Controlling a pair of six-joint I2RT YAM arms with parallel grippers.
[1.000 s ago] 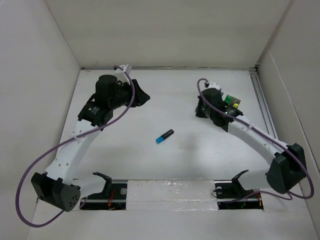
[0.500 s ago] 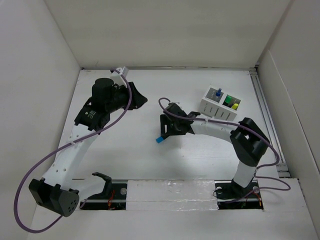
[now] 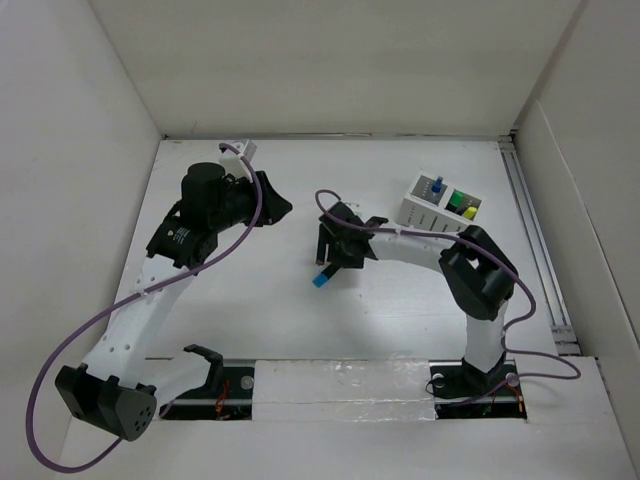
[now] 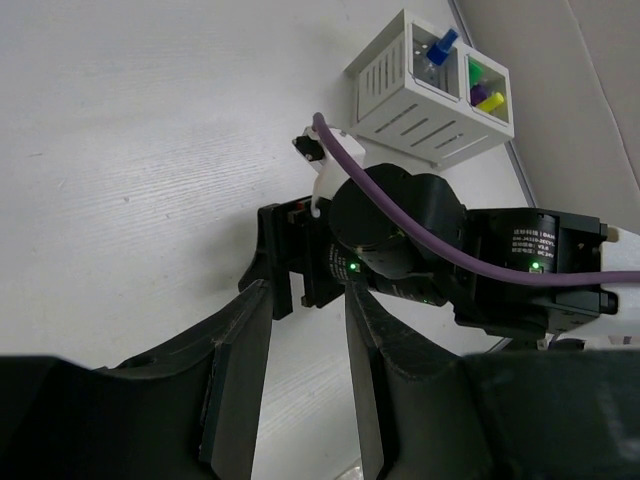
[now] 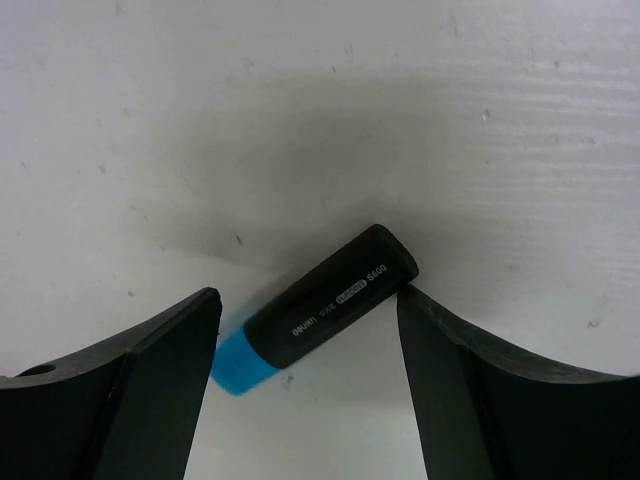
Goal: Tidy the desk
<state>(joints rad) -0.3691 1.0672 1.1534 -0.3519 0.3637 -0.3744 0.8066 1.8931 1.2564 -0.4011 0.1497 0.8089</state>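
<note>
Left gripper (image 4: 305,295) (jaws closed) over desk (image 4: 120,150); organiser (image 4: 400,110) beyond right arm (image 4: 400,230).

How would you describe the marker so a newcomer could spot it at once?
On the white desk, look near the middle, at the right gripper. Between its open jaws lies a short black marker with a bright blue end, the only loose thing outside the slotted box.

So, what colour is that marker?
The marker is black with a bright blue end; clearest in right wrist view.
</note>
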